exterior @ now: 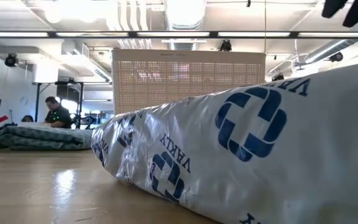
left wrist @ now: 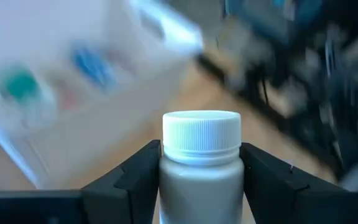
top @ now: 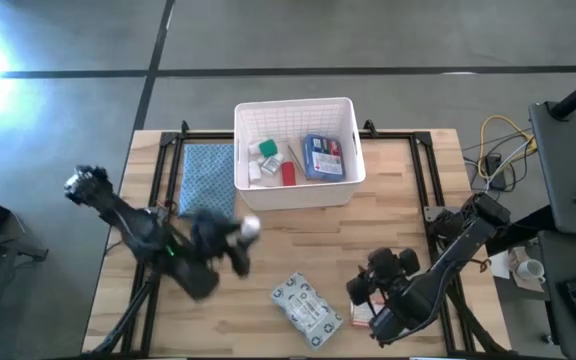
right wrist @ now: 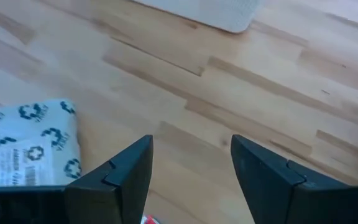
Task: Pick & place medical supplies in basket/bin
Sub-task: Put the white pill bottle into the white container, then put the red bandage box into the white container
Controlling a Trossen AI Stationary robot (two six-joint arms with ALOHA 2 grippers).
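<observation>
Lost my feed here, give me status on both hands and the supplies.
Left hand shut on white pill bottle, short of bin. Right hand open, empty, beside grey-white packet. Path clear.

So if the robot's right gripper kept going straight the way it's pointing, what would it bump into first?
Probably the bare wooden table. The right gripper is open, with only wood between its fingers; the grey-white packet lies off to one side. Depth is hard to judge.

White bin [top: 294, 190], blue patterned cloth [top: 208, 176]
</observation>
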